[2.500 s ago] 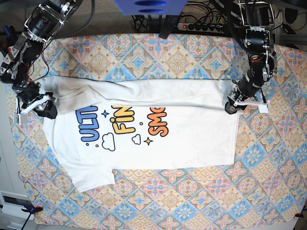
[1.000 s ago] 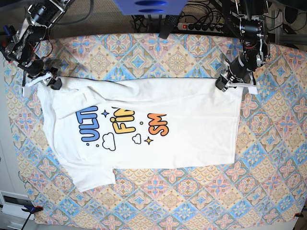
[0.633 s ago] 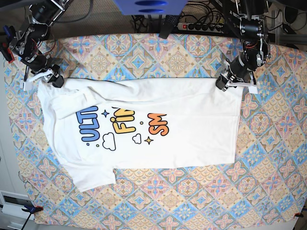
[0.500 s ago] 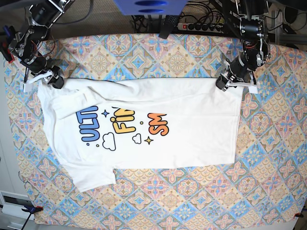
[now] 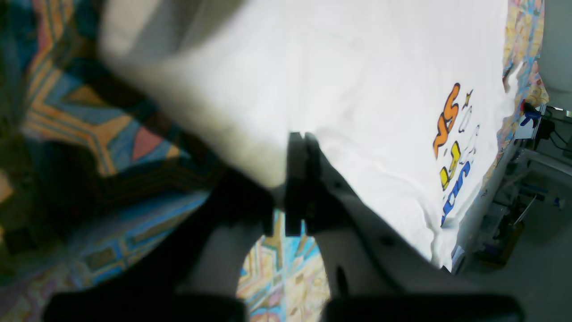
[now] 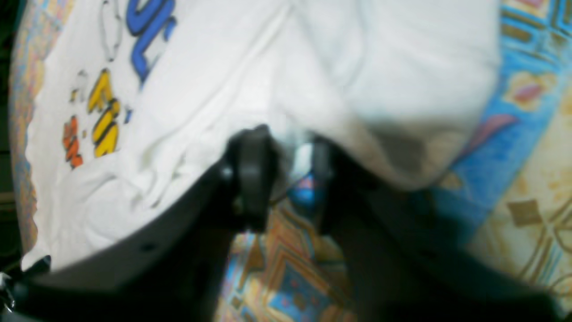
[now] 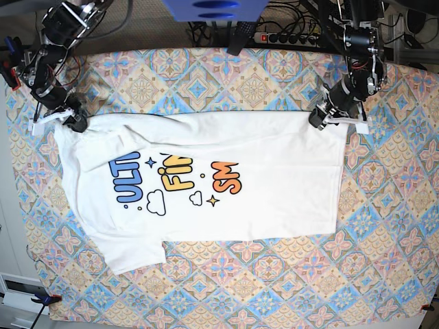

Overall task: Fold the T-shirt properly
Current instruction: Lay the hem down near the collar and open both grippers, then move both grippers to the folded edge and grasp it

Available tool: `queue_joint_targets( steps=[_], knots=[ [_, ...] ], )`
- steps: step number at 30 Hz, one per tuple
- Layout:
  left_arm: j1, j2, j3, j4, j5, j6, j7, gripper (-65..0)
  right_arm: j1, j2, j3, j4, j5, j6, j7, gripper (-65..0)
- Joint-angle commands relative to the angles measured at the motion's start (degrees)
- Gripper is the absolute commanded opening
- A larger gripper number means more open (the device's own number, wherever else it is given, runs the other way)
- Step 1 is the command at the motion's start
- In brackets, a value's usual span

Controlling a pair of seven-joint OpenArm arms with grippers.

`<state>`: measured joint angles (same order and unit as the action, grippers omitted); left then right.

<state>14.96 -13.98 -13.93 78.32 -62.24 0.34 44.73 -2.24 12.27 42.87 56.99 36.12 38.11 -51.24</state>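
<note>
The T-shirt lies flat, print up, long axis running left-right across the table, its far edge stretched between the 2 claws: left gripper clamped on one corner, right gripper still closing on the other.

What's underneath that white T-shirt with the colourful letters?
A patterned cloth with blue and orange tiles shows all around the T-shirt and presumably runs on beneath it. Whatever else might lie under the shirt is covered and cannot be seen.
</note>
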Motion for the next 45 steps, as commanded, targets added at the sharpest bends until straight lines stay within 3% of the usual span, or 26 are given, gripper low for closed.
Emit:
queue_joint_targets(
  steps=[1,3,9,17,26,35,37,42,45],
  knots=[
    [-0.1,-1.2,-0.2,0.8,-0.3,0.0,-0.4,-65.0,0.4,0.6,0.0,0.5,-0.5,-0.1,-0.6,-59.5],
    [0.6,-1.4,-0.4,1.0,-0.3,-0.1,-0.4,-65.0,0.2,1.0,0.0,0.6,-0.5,-0.1,-0.7,-65.0],
    [4.4,-3.4,-0.1,4.4,-0.6,-0.1,-0.3,-65.0,-3.5,3.6,0.2,2.7,-0.3,1.9,-1.1,-64.4],
    [12.2,-4.5,0.0,11.2,-0.6,-0.1,-0.3,-65.0,-14.2,3.8,0.2,14.5,0.1,1.9,-1.3,-64.5],
    [19.5,-4.6,-0.3,16.6,-0.6,-0.1,-0.3,-65.0,-24.3,3.7,0.2,18.1,9.0,1.9,-1.3,-64.5],
    [21.0,-4.3,0.1,18.0,-0.3,-0.1,-0.2,-64.8,-25.0,3.7,0.2,18.1,8.9,1.9,-1.2,-62.1],
    [21.0,-4.4,0.1,18.1,-0.6,-0.1,2.3,-61.5,-25.1,3.7,0.2,18.1,8.8,1.9,-1.2,-56.4],
    [21.2,-4.2,-1.2,19.7,-0.7,-0.1,6.4,-44.0,-25.3,3.6,4.4,18.1,8.8,1.9,-1.4,-39.4],
    [22.0,-4.2,-1.2,20.0,-0.7,0.0,6.5,-35.9,-25.3,3.6,7.6,18.1,8.8,1.9,-3.4,-36.9]
  ],
)
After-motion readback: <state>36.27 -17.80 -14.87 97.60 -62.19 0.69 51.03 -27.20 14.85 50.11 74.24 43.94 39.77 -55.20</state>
